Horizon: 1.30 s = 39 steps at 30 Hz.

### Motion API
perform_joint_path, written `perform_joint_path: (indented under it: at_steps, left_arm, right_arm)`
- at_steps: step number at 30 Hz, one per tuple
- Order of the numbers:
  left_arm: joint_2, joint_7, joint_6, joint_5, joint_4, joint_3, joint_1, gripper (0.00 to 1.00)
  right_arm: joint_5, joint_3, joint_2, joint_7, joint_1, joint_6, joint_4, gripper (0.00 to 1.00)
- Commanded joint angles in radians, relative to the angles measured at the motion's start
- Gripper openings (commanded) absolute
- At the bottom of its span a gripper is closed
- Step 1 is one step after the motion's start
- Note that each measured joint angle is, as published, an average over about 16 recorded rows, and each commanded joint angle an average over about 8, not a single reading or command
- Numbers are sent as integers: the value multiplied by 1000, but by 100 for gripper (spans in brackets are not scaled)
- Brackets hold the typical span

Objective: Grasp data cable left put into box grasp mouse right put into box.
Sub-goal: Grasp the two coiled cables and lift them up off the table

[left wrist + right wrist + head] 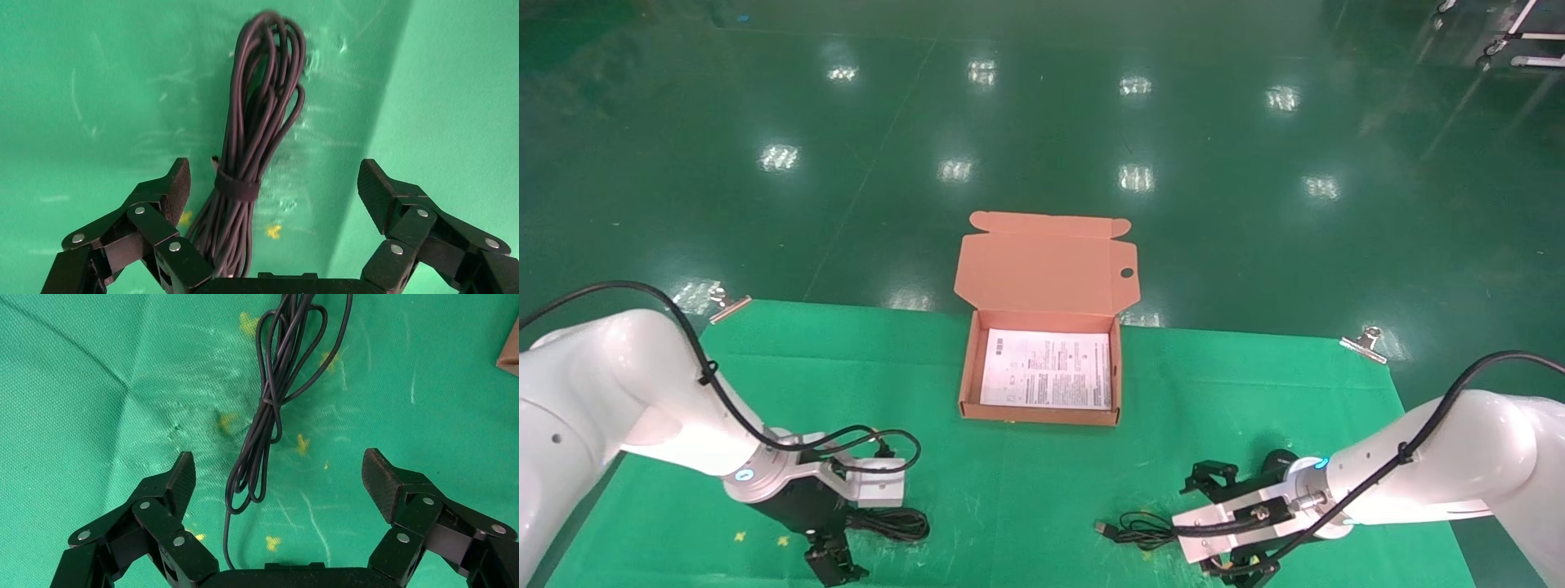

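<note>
Quick count from my end of the rig: I've got one box [1042,412] on the green cloth [977,490], with one printed sheet [1048,369] in its bottom. One data cable [254,147], a single coiled bundle cinched by one strap [237,185]. One thin mouse cord [269,410] with one USB plug [1102,528]; the mouse body itself I can't make out. Two grippers, left gripper [273,184] and right gripper [278,474], two fingers each. Two metal clips, one [728,304] far left and one [1364,343] far right.
</note>
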Motion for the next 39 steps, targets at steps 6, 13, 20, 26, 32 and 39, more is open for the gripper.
perform_joint_path:
  at_steps: [6,13,20,26,32,39]
  left_arm:
    - [0,5,-3,0,7,1,1,0]
    - [0,4,-1,0,2,0,1,0]
    - [-1,3,0,-1,0,0,1,0]
    - [-1,3,1,-1,-1,0,0,0]
    - [-1,2,1,-1,-2,-1,0,0]
    - [-1,2,1,-1,-2,-1,0,0]
  right_arm:
    - [-7,0,-4,-1,-4,20,-9,0]
    - [-4,1,-3,-1,-3,12,-4,0]
    - [-2,1,-2,-1,-2,7,-2,0]
    - [-1,1,-1,-1,-1,4,0,0]
    - [-1,1,-1,-1,-1,3,0,0]
    - [0,1,-1,-1,-1,2,1,0]
